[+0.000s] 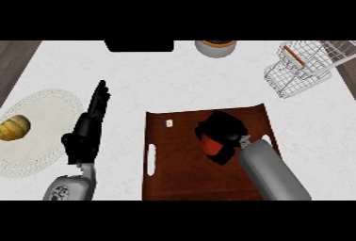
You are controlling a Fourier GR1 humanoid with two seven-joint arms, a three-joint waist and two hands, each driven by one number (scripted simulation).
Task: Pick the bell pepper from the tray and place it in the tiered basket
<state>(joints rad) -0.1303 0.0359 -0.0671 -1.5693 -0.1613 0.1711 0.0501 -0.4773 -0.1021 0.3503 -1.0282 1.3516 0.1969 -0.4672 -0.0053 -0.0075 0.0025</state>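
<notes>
Head view, looking straight down on the white surface: the right hand is over the dark brown tray, and its fingers curl around the red bell pepper, which peeks out just beneath them, mostly hidden by the black palm. The pepper sits inside the tray, toward its right half, and whether it is touching the tray floor or lifted off it cannot be told from here. A small pale tag lies on the tray just to the left of those fingers. Over on the other side, the left hand rests on the bare surface to the left of the tray, fingers straight and pointing away from the robot, holding nothing. Further left of it lies a pale oval mat with a yellow-orange squash-like item on it. Well beyond the right hand's fingers, at the far right corner, stands the white wire tiered basket, well apart from the pepper. A grey bowl sits at the far edge.
</notes>
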